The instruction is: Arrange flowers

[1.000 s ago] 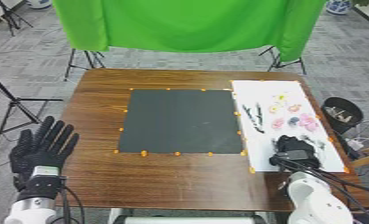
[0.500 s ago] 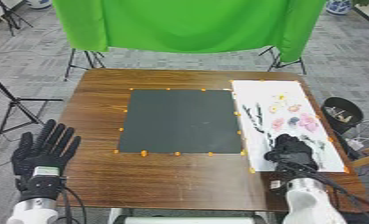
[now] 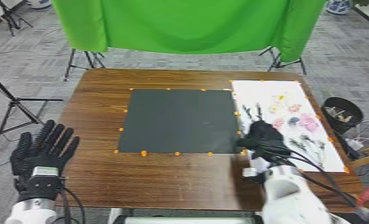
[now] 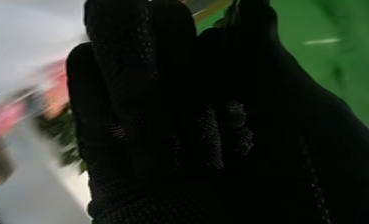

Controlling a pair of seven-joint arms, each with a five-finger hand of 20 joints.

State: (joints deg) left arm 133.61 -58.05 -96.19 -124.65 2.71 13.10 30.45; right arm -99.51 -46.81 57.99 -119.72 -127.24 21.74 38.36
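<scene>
And here's the right black-gloved hand (image 3: 266, 136), fingers curled and close together, right at the slender dark branches (image 3: 259, 111) on the white rectangular sheet's (image 3: 251, 89) left side, black-gloved left hand (image 3: 44, 152) spread near left!

Brown wood grain is displayed by the table (image 3: 145, 182), dark grey by the mat (image 3: 180, 120), white by the sheet (image 3: 251, 89). Pink flowers (image 3: 307, 121), yellow flowers (image 3: 275, 108) and green cloth (image 3: 194, 27) are offset by grey-patterned floor (image 3: 40, 62).
</scene>
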